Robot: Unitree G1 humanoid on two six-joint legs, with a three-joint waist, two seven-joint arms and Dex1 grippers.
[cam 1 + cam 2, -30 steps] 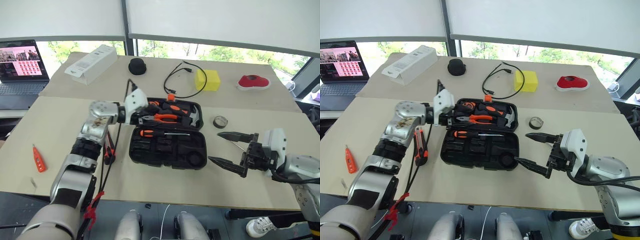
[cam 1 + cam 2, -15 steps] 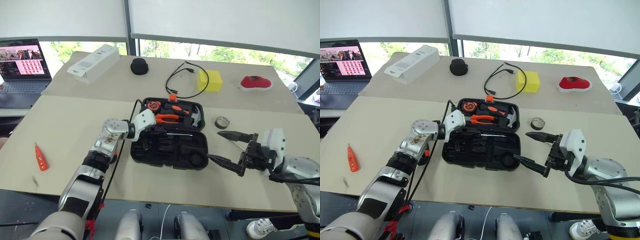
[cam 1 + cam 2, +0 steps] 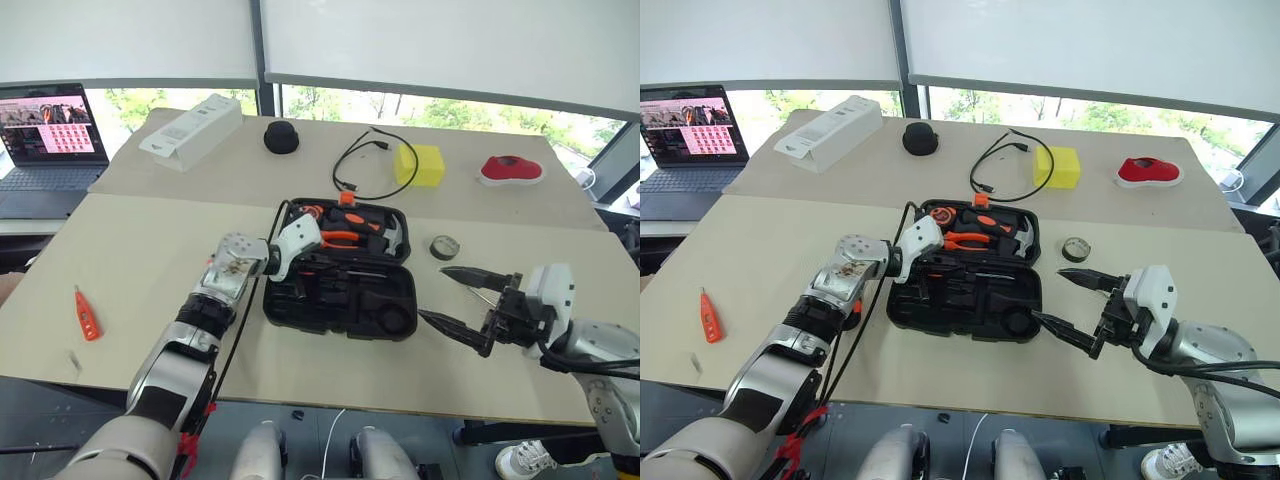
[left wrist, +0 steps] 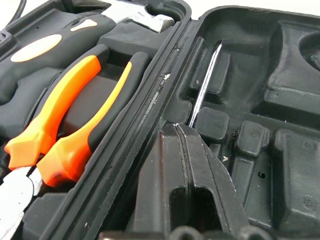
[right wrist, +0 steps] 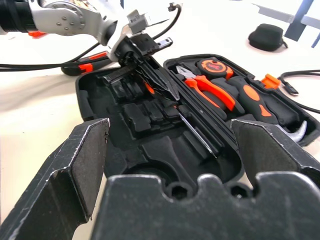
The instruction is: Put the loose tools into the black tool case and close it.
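Observation:
The black tool case (image 3: 335, 324) lies open in the middle of the table. Its far half holds orange-handled pliers (image 3: 342, 238), a tape measure and a hammer. A screwdriver lies in the near half, its steel shaft (image 4: 204, 85) running on past my left gripper (image 4: 178, 131). That gripper is shut and rests low over the screwdriver's handle, of which a bit of orange (image 5: 149, 88) shows. To the right of the case my right gripper (image 3: 433, 293) hangs open with nothing in it. An orange tester screwdriver (image 3: 85, 313) lies far left. An orange-and-black tool (image 5: 89, 65) lies beside the case under my left arm.
At the back are a laptop (image 3: 45, 130), a white long box (image 3: 190, 125), a black round object (image 3: 281, 137), a black cable (image 3: 365, 165), a yellow block (image 3: 417, 163) and a red object (image 3: 510, 168). A tape roll (image 3: 443, 246) sits right of the case.
My left gripper came down and to the right from the case's left edge into its near half and shut over the screwdriver's handle. The right arm stayed put.

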